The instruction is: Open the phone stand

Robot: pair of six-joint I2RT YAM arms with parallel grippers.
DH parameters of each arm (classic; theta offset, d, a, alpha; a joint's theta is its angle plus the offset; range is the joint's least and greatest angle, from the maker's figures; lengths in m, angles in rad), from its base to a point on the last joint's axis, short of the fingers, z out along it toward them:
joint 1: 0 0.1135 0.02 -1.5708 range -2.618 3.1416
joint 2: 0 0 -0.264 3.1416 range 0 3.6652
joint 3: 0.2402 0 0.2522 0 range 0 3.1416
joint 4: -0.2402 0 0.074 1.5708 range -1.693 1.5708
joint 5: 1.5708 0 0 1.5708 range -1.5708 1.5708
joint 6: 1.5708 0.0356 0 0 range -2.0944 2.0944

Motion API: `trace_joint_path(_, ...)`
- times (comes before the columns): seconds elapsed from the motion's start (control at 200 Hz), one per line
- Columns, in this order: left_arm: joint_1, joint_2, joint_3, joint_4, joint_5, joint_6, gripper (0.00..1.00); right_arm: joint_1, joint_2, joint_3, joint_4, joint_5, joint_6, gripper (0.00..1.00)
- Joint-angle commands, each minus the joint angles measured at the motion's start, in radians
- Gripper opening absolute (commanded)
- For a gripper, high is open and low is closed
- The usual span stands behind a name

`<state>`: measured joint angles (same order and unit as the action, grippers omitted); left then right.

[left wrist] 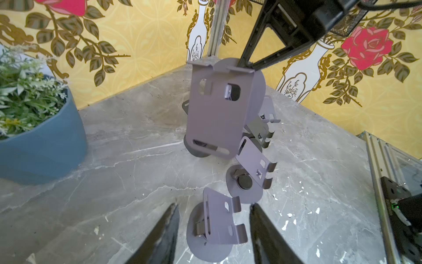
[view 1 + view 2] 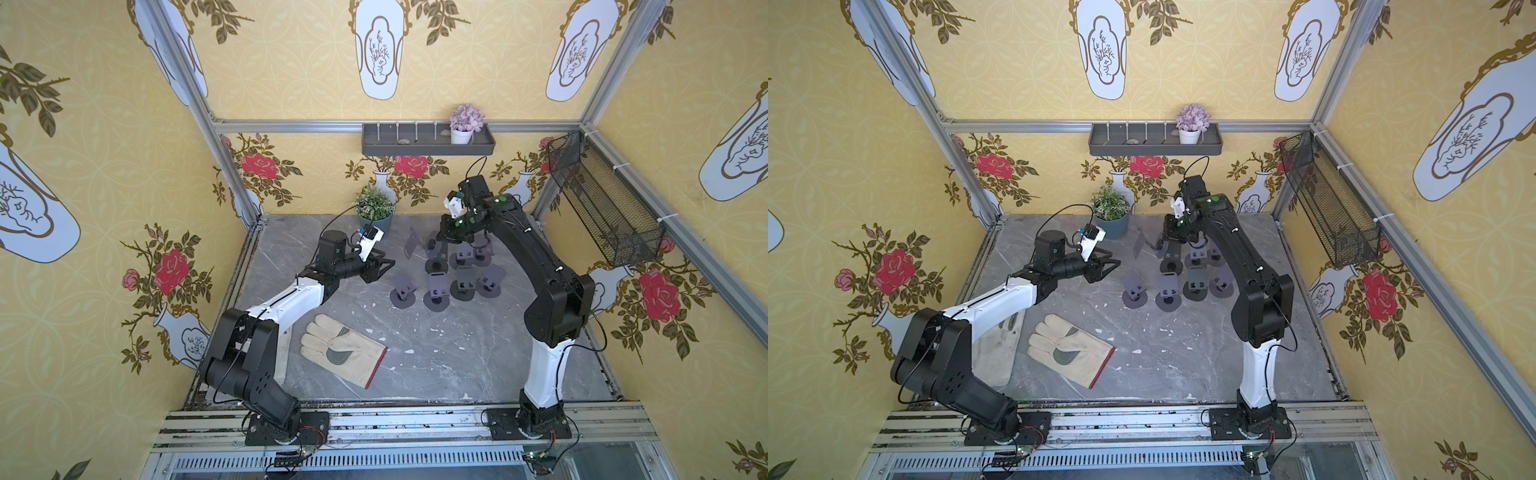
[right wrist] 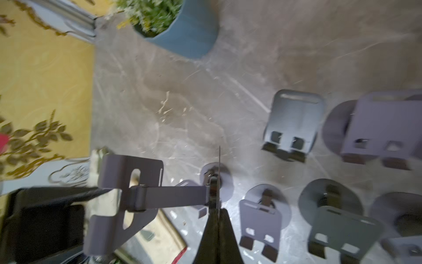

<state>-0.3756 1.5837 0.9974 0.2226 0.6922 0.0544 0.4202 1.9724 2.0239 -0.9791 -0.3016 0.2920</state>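
Note:
A purple-grey phone stand hangs in the air above the back of the table, unfolded, its flat plate out on a hinged arm. My right gripper is shut on the thin edge of its round base, pointing down from above. In both top views the plate sticks out to the left of the right gripper. To the left of the stand my left gripper is open and points at it from a short way off, with nothing between its fingers.
Several other opened stands stand in a cluster on the marble table below the held one. A potted plant stands at the back. A work glove lies front left. A wire basket hangs on the right wall.

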Motion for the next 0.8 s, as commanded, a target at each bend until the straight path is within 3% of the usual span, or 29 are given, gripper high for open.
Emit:
trace_joint_path(0.0, -0.003, -0.007, -0.014, 0.012, 0.010, 0.001, 0.36, 0.011, -0.017, 0.012, 0.024, 0.062, -0.026, 0.00)
trace_joint_path(0.08, -0.003, -0.006, -0.014, 0.012, 0.011, -0.002, 0.37, 0.022, -0.018, 0.008, 0.051, -0.039, -0.045, 0.00)
trace_joint_path(0.15, -0.002, -0.007, -0.013, 0.023, 0.010, -0.019, 0.40, 0.047, -0.024, 0.002, 0.073, -0.054, -0.042, 0.00)
trace_joint_path(0.32, 0.000, 0.025, 0.036, 0.032, -0.037, -0.156, 0.69, 0.057, -0.031, -0.030, 0.106, -0.053, -0.013, 0.00)
trace_joint_path(0.5, 0.008, 0.017, -0.017, 0.230, -0.028, -0.415, 0.87, 0.027, -0.061, -0.096, 0.193, -0.114, 0.042, 0.00)
trace_joint_path(0.555, 0.020, 0.008, -0.053, 0.328, -0.007, -0.506, 0.99, 0.021, -0.065, -0.110, 0.220, -0.144, 0.056, 0.00)
trace_joint_path(0.795, 0.088, 0.070, -0.087, 0.709, 0.146, -0.912, 0.99, 0.012, -0.102, -0.217, 0.369, -0.259, 0.122, 0.00)
